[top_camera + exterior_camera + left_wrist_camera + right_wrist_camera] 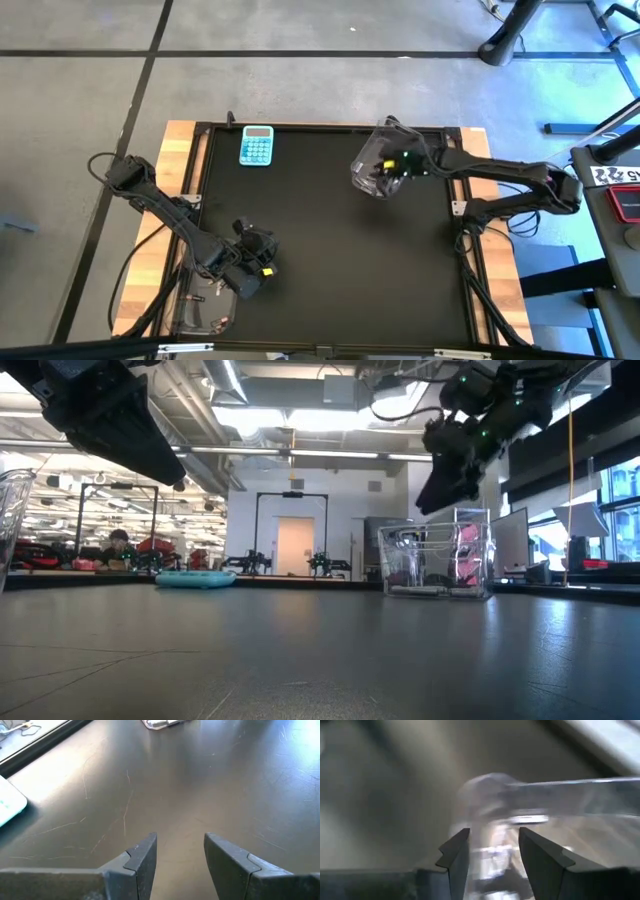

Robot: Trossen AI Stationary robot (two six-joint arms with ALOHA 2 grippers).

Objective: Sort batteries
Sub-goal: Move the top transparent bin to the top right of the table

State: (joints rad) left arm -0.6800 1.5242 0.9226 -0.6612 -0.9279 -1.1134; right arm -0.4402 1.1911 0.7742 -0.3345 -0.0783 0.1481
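Black matting covers my table [330, 250]. At the near left corner, beside a clear bin [200, 305], my left gripper [180, 851] hangs with jaws parted, empty. Farther back lies the light-blue calculator [256, 146]. Rightward, my right gripper [494, 847] hovers, jaws parted, over another clear bin [437, 555]; batteries [420, 590] lie flat inside, their pointing unclear.
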